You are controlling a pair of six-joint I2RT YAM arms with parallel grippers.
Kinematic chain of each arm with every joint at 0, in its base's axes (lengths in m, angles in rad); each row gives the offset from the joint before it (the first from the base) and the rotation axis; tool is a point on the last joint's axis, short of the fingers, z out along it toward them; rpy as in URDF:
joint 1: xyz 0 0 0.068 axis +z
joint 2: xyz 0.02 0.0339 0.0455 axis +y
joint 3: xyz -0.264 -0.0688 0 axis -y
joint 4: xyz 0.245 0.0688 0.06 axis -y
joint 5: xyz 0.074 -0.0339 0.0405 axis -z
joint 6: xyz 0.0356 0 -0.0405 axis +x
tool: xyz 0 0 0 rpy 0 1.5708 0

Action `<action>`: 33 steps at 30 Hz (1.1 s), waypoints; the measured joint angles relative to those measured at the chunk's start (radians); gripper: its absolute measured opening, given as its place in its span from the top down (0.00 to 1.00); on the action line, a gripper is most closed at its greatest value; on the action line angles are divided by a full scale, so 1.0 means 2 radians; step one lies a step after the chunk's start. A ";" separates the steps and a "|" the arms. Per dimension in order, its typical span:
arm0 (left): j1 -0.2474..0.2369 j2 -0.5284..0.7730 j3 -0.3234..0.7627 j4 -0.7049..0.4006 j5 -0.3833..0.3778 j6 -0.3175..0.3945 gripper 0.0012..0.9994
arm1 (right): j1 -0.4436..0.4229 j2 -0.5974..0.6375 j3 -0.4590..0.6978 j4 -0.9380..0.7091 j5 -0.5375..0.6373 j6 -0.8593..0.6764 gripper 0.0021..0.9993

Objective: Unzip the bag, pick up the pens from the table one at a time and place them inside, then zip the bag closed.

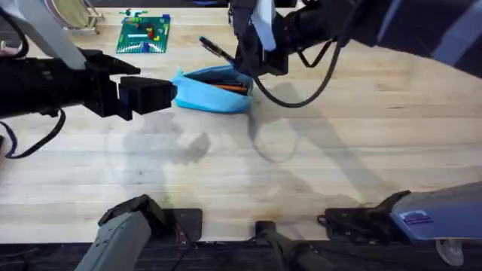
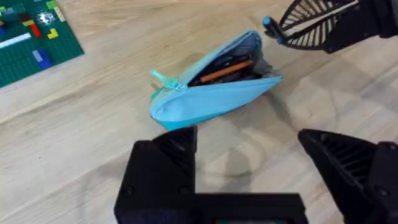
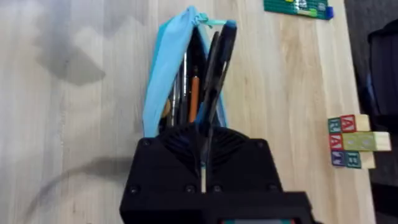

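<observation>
Overhead: the bag (image 1: 213,90) lies unzipped on the table (image 1: 301,165) at upper centre, the left gripper (image 1: 162,94) at its left end.

Left wrist: its fingers (image 2: 165,152) spread wide, empty.

Right wrist: the right gripper (image 3: 203,127) pinches a dark pen (image 3: 217,68) over the bag's opening, pens (image 3: 193,93) inside.

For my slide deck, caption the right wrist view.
Right claw shut on a dark pen, lowering it into the open blue bag.

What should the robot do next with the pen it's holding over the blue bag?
Probably lower it a little and let go. The right gripper pinches a dark pen above the open bag, where an orange pen already lies.
</observation>
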 joint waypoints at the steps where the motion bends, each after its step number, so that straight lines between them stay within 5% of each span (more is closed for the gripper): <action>1: 0.000 0.000 0.000 0.000 0.000 0.000 0.01 | 0.000 0.004 0.000 0.000 -0.004 0.000 0.97; 33: 0.000 0.000 0.000 0.000 0.000 0.000 0.01 | 0.000 0.119 0.000 0.040 -0.040 0.002 0.97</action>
